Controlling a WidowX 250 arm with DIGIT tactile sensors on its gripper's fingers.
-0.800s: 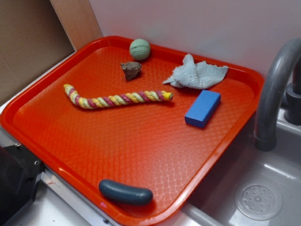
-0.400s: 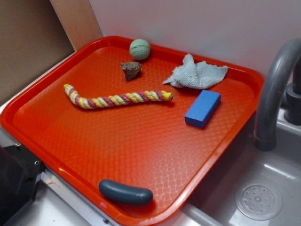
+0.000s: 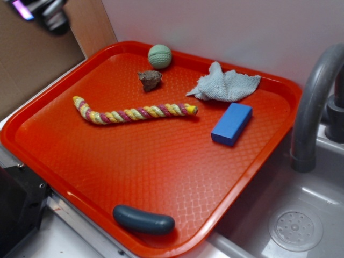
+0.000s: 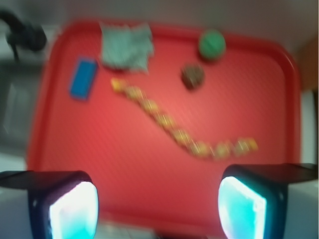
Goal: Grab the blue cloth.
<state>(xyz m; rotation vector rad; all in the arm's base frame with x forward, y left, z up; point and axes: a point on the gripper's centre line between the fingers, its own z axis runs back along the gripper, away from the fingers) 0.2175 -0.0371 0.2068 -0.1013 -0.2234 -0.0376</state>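
Wrist view: hand [image 4: 157, 199] spread high above tray [image 4: 279, 149].

- The gripper [image 3: 45, 13] has come into the exterior view at the top left corner, blurred, beyond the far left corner of the tray [image 3: 32, 141].
- It hangs high above everything, its jaws wide apart.
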